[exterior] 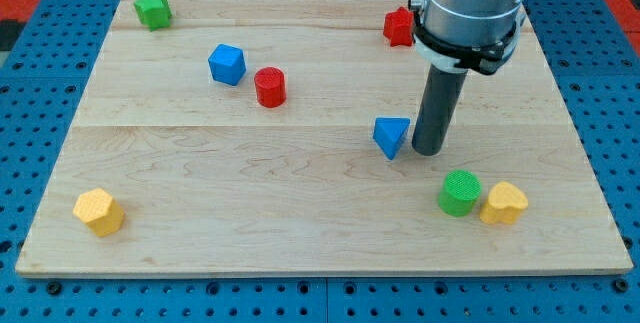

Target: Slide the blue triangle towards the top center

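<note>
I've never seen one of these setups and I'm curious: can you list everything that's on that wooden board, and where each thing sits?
Wooden board: one, pale wood, fills the view.
Green star: one, top left corner.
Blue cube: one, upper left.
Red cylinder: one, just right of the blue cube.
Red star: one, top, right of centre.
Blue triangle: one, right of centre.
Green cylinder: one, lower right.
Yellow heart: one, touching the green cylinder's right.
Yellow hexagon: one, bottom left.
My tip: one, dark rod, immediately right of the blue triangle.

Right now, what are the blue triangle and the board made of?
The blue triangle looks like matte plastic: flat even colour, crisp edges. The board looks like pale, unvarnished wood: grain lines and plank seams show. My tip sits just to the triangle's right, seen from the camera.
</note>
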Controlling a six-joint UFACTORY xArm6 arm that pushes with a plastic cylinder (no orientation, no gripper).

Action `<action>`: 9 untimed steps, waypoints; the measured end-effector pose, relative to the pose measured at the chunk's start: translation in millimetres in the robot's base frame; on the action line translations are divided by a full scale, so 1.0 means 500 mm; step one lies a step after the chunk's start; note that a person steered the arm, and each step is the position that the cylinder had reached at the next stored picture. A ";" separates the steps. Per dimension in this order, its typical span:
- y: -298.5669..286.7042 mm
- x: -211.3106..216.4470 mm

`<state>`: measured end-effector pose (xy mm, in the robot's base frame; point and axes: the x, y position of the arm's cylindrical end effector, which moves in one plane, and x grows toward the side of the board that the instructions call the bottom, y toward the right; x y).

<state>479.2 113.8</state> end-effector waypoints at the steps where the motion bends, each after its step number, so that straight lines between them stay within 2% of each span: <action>1: -0.003 0.000; 5: -0.079 0.000; 6: -0.082 -0.022; 7: -0.141 -0.078; 8: -0.236 -0.096; 9: -0.236 -0.138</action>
<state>410.3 -4.0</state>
